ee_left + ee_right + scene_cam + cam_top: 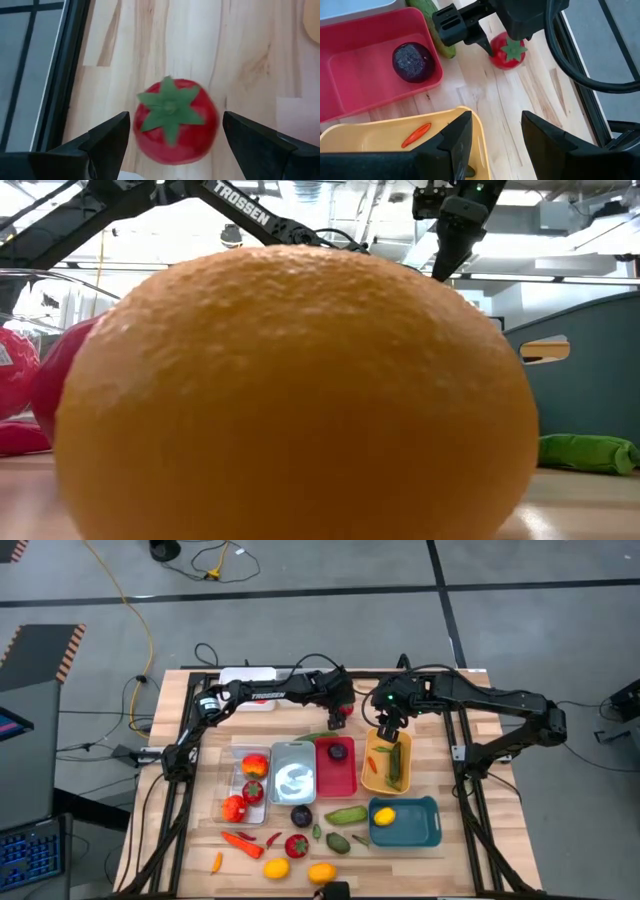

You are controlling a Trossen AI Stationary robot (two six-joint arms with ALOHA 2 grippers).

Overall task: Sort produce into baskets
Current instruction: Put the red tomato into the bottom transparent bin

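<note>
The left hand [338,716] hangs low over the desk [440,865] just beyond the far end of the red basket [336,780], its two fingers [107,142] spread apart and released, with a red tomato [175,120] lying on the wood between them, untouched on either side; the right wrist view shows that same tomato [508,50] just beside the far corner of the red basket [375,75]. The right hand [386,728] hovers above the far end of the yellow-orange basket [372,775], which stands just right of the red basket; its fingers [452,145] are parted and hold nothing. Inside the red basket lies a dark purple plum [413,61], and a green cucumber [427,15] rests on the desk along its far edge. The yellow-orange basket holds a small orange chili [416,135] and a long green pod [394,762]. Left of the red basket stands the silver-grey basket [293,772], and left of that a clear basket [238,772] with red and orange fruits. Nearer than the yellow-orange basket sits the teal basket [420,830] with a yellow lemon [383,816] in it. On the desk nearer than the red basket lie loose produce: a carrot [240,843], a second plum [301,816], a light green pod [346,813] and an orange [290,395] at the near edge
</note>
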